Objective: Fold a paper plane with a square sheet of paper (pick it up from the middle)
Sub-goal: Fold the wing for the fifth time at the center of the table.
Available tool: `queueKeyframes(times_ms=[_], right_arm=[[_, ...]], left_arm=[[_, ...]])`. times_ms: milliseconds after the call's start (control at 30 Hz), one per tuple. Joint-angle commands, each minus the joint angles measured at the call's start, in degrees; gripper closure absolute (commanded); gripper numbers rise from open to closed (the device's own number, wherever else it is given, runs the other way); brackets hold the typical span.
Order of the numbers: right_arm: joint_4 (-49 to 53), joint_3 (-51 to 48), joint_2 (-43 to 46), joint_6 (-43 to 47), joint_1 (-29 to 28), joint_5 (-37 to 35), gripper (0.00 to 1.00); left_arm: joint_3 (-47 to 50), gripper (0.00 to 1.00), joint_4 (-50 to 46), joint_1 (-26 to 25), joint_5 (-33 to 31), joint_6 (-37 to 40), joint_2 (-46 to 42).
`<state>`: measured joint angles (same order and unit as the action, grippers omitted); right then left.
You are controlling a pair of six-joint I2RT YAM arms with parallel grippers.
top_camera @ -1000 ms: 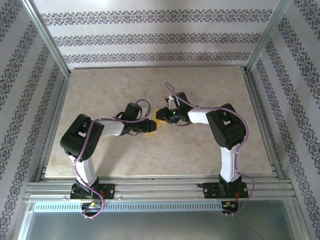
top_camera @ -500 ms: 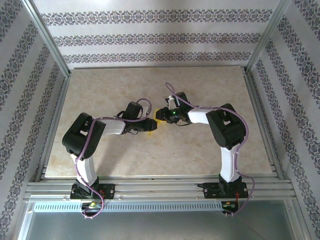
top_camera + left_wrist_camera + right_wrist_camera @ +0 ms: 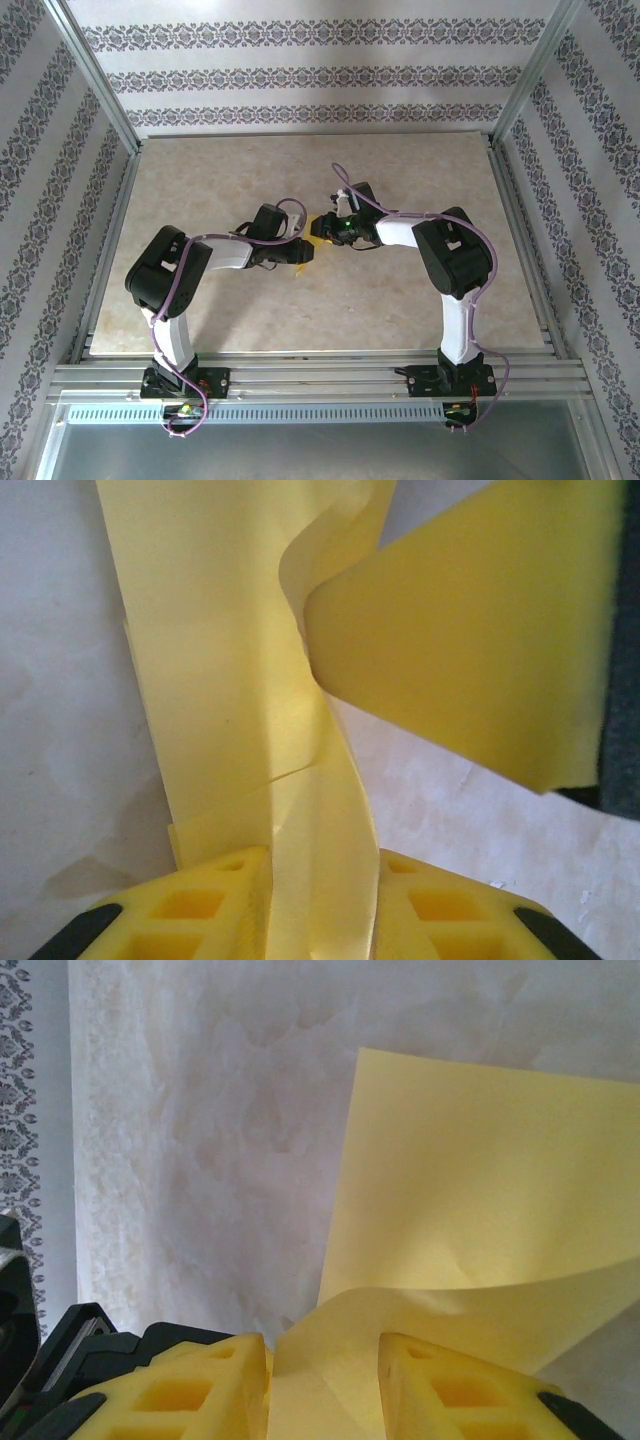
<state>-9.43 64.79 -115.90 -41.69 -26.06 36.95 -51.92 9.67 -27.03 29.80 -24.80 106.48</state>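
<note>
The square sheet of paper is thin, yellow and partly creased, between both arms at mid-table. In the left wrist view a folded strip of the paper runs up from between my left gripper's yellow fingers, which are partly open around it. A deeper yellow finger of the right gripper presses the sheet from the upper right. In the right wrist view a curled corner of the paper sits between my right gripper's fingers, partly open around it. From above, the left gripper and right gripper nearly touch.
The beige marbled table spreads round the arms, with bare surface under the sheet. Aluminium frame posts and patterned walls close in the back and sides. Purple cables loop off both wrists.
The left gripper has hardly moved. The right arm has barely moved, and the paper stays between them.
</note>
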Motion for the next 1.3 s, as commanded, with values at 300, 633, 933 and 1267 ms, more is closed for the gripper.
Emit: queueKeyframes(times_ms=[300,633,933,1267], right_arm=[[0.1,0.7,4.1,-1.3,2.0,1.3,0.64],[-0.9,-1.8,4.3,1.4,3.0,4.8,0.64],[-0.1,-0.8,2.1,2.5,0.3,6.0,0.65],[1.1,-1.6,-0.3,2.4,-0.7,3.6,0.66]], left_arm=[[0.4,0.85,-6.4,-0.6,-4.1,3.2,2.4],[4.1,0.91,1.9,1.7,1.1,-2.7,2.4],[2.5,0.90,-1.0,1.7,0.8,-1.8,2.9],[1.8,0.90,-2.2,1.6,0.4,-1.9,3.5]])
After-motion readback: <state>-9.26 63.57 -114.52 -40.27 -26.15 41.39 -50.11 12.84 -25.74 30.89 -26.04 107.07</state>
